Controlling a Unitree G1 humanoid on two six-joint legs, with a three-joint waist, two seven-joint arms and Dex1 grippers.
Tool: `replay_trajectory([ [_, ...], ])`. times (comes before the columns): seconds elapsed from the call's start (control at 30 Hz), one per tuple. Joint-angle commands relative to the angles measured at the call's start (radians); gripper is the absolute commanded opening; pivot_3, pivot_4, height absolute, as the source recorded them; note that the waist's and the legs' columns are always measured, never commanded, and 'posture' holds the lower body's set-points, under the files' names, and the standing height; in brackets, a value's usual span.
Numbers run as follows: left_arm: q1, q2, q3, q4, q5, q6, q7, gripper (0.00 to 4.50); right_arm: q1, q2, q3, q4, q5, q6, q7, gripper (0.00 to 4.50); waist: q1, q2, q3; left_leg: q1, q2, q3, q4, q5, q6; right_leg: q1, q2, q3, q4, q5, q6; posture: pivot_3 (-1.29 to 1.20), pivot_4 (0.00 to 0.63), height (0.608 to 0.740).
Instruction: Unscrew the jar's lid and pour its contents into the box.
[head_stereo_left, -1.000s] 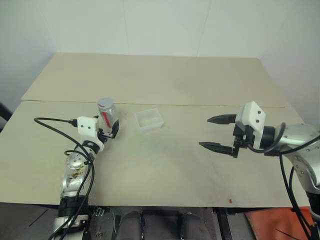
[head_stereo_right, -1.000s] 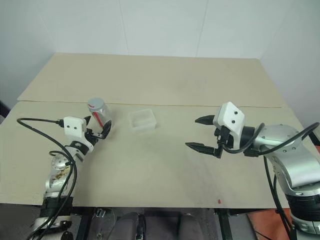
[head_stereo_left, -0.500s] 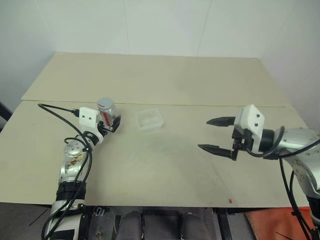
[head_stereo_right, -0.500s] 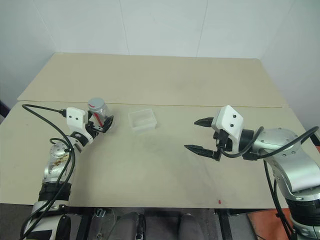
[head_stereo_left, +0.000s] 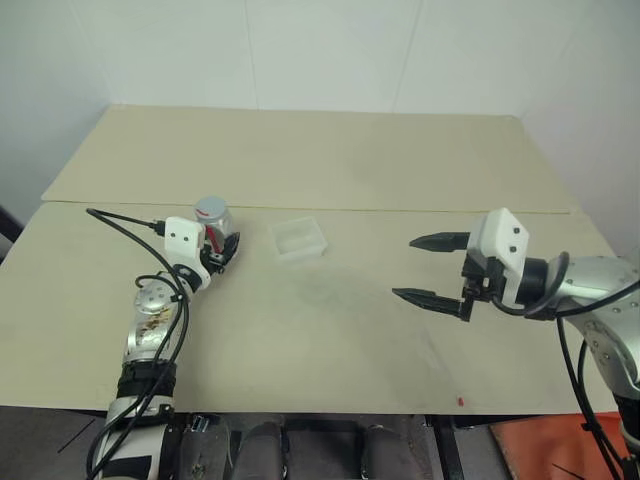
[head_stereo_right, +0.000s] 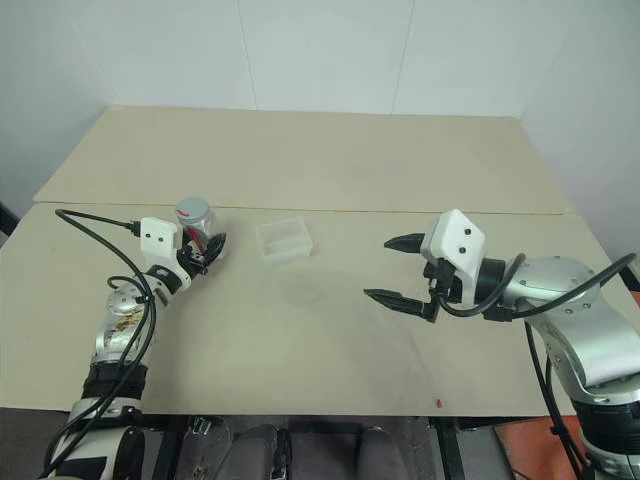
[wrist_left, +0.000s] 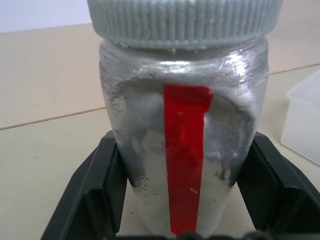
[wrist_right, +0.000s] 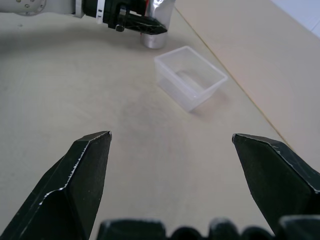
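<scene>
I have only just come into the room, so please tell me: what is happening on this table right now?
The robot's left gripper has its fingers closed around the jar, which stands upright on the table with its lid on. The clear box sits beside the jar, apart from it, and looks empty. The right gripper hangs open above the table on the other side, holding nothing. So unscrewing and pouring are not yet done.

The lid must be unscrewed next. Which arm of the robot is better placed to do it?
The right. The left tool is closed around the jar, so it is busy holding it. The right tool is open and free over the table, though apart from the lid, beyond the box.
</scene>
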Motion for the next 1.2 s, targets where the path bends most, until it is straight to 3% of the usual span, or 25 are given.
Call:
replay_trajectory([
  [0.03,0.008,0.037,-0.067,-0.131,-0.055,0.06,-0.153,2.74,-0.09,0.057,0.033,-0.026,0.033,0.025,-0.037,4.5,-0.001,0.0,0.0,0.0,0.0,0.0,0.0,0.0,0.0,-0.001,0.0,0.0,0.001,0.0,0.0,0.0,0.15,0.74],
  [0.23,-0.058,0.123,-0.128,-0.212,-0.175,0.19,-0.427,2.74,-0.222,0.187,0.095,0.01,0.068,0.078,-0.085,4.5,-0.001,0.0,0.0,-0.002,0.0,0.0,0.0,0.001,-0.001,-0.002,0.001,0.0,0.001,0.0,0.0,0.0,0.15,0.74],
  [0.53,-0.193,0.207,-0.178,-0.195,-0.27,0.238,-0.755,2.74,-0.436,0.394,0.179,0.115,0.082,0.15,-0.163,4.5,-0.003,0.0,0.0,-0.006,0.0,0.005,0.0,0.001,-0.001,-0.004,0.002,-0.001,0.003,0.0,0.0,0.0,0.15,0.74],
  [0.73,-0.227,0.166,-0.214,-0.197,-0.261,0.212,-0.793,2.74,-0.499,0.474,0.213,0.162,0.057,0.186,-0.227,4.5,-0.001,0.0,0.0,-0.008,0.001,0.005,0.002,0.002,-0.002,-0.005,0.002,-0.002,0.004,0.0,0.0,0.0,0.15,0.74],
  [1.2,-0.236,0.144,-0.228,-0.225,-0.256,0.193,-0.814,2.74,-0.531,0.501,0.256,0.224,0.016,0.213,-0.232,4.5,-0.008,0.0,0.0,-0.01,0.001,0.004,0.005,0.001,-0.001,-0.005,0.002,-0.002,0.006,0.0,0.0,0.0,0.15,0.74],
])
